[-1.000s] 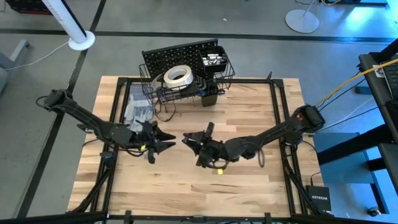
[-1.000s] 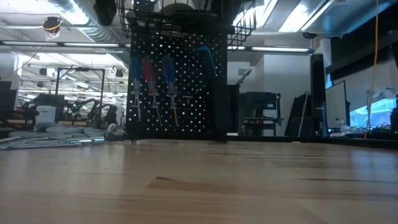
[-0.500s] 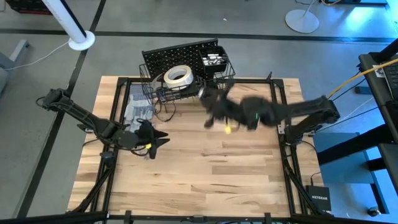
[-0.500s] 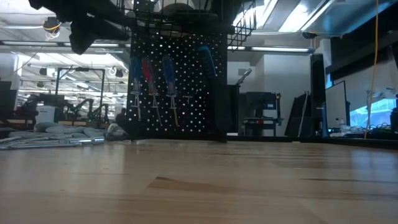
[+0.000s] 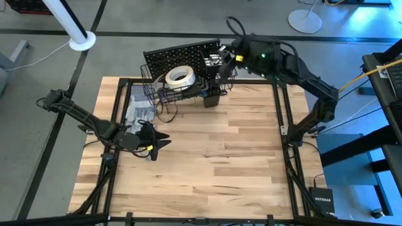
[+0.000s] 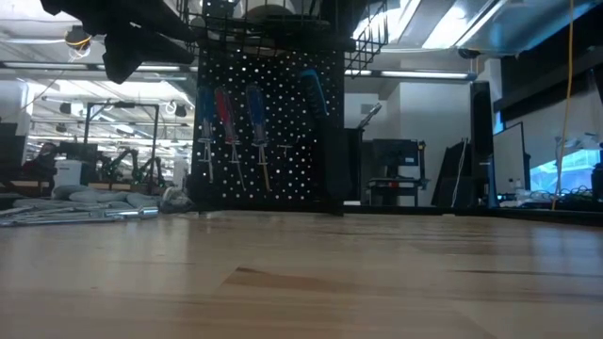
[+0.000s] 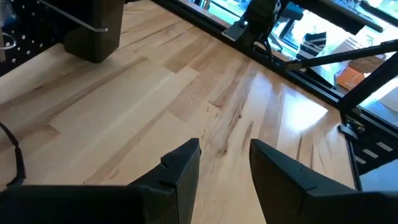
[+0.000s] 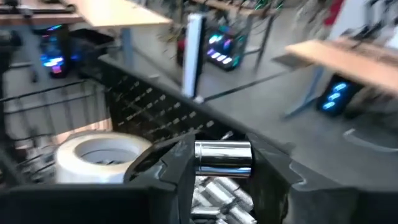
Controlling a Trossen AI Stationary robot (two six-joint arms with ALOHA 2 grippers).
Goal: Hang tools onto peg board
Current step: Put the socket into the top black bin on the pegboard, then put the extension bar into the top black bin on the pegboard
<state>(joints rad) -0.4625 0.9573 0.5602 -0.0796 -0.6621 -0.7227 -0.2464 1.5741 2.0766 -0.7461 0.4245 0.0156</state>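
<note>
Right hand (image 8: 222,163) grips a smooth chrome cylinder (image 8: 222,158), probably a socket, above the perforated peg board (image 5: 173,55); left hand (image 7: 225,163) open, empty, over the wooden worktop (image 5: 239,157).

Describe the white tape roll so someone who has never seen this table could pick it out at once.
Start at the black perforated peg board standing at the far edge of the wooden table. On its table side hangs a black wire basket, and the white tape roll lies flat in it. It is the only pale ring; the small silver metal pieces sit in the neighbouring compartment.
</note>
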